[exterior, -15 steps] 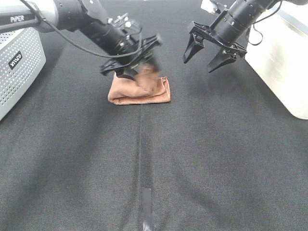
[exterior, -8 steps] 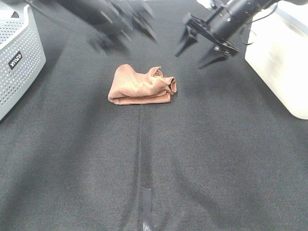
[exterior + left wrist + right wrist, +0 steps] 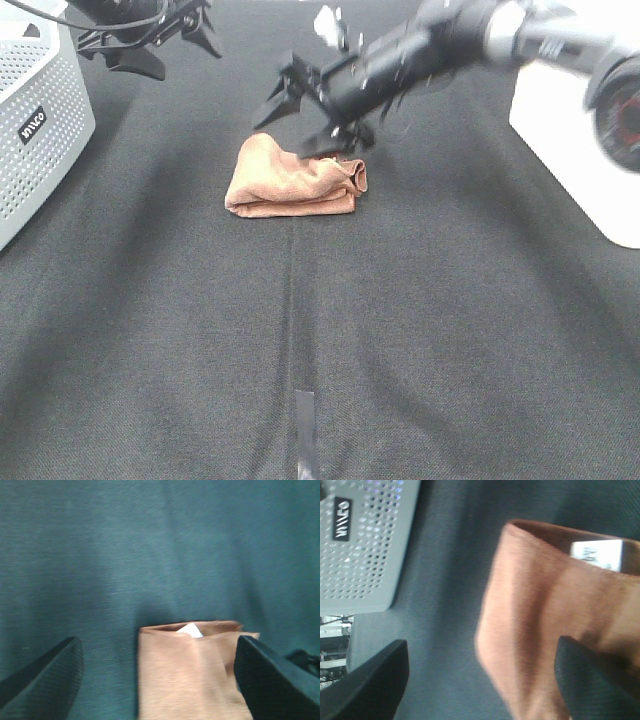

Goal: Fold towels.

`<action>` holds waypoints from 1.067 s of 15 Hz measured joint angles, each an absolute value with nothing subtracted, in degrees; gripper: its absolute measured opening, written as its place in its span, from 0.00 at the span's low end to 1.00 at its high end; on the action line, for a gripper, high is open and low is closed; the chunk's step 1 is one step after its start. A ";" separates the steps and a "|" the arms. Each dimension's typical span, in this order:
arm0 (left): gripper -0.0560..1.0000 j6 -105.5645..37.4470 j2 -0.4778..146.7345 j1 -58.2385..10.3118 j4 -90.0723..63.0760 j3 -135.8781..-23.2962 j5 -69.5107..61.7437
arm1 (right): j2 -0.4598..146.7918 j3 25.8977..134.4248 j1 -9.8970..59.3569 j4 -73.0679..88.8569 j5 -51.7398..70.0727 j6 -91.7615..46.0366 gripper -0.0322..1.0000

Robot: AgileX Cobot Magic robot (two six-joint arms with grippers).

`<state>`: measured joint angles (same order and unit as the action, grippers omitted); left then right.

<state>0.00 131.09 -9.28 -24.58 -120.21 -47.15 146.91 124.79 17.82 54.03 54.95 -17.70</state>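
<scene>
The reddish-brown towel (image 3: 295,180) lies folded and bunched on the black table, with a rumpled right end. Its white tag shows in the left wrist view (image 3: 190,629) and the right wrist view (image 3: 595,555). My left gripper (image 3: 160,45) is open and empty, up at the far left, well away from the towel (image 3: 195,675). My right gripper (image 3: 308,118) has reached across the middle and hovers open just over the towel's far edge (image 3: 555,630). One right finger (image 3: 335,138) is close to the rumpled end; I cannot tell whether it touches.
A grey perforated box (image 3: 35,130) stands at the left edge and shows in the right wrist view (image 3: 365,540). A white box (image 3: 580,140) stands at the right. A short tape strip (image 3: 305,420) lies near the front of the black cloth.
My left gripper let go of the towel and pulled back to the far left. The lifted part dropped onto the pile. My right gripper swung left to the towel's far edge.
</scene>
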 joint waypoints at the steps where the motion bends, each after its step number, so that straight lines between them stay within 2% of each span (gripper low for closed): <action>1: 0.79 0.00 131.09 -9.28 -23.78 -120.21 -47.38 | 147.71 124.79 17.36 53.51 54.95 -17.59 0.76; 7: 0.79 0.00 131.09 -9.28 -22.29 -120.21 -47.78 | 147.88 124.79 13.29 44.18 59.47 -12.20 0.76; 11: 0.79 0.00 131.09 -9.28 -22.23 -120.21 -48.70 | 147.31 124.79 12.89 39.82 63.71 -12.15 0.76; 16: 0.79 0.00 126.57 -9.28 -17.65 -120.21 -58.84 | 139.74 124.79 12.89 24.64 68.81 -7.62 0.76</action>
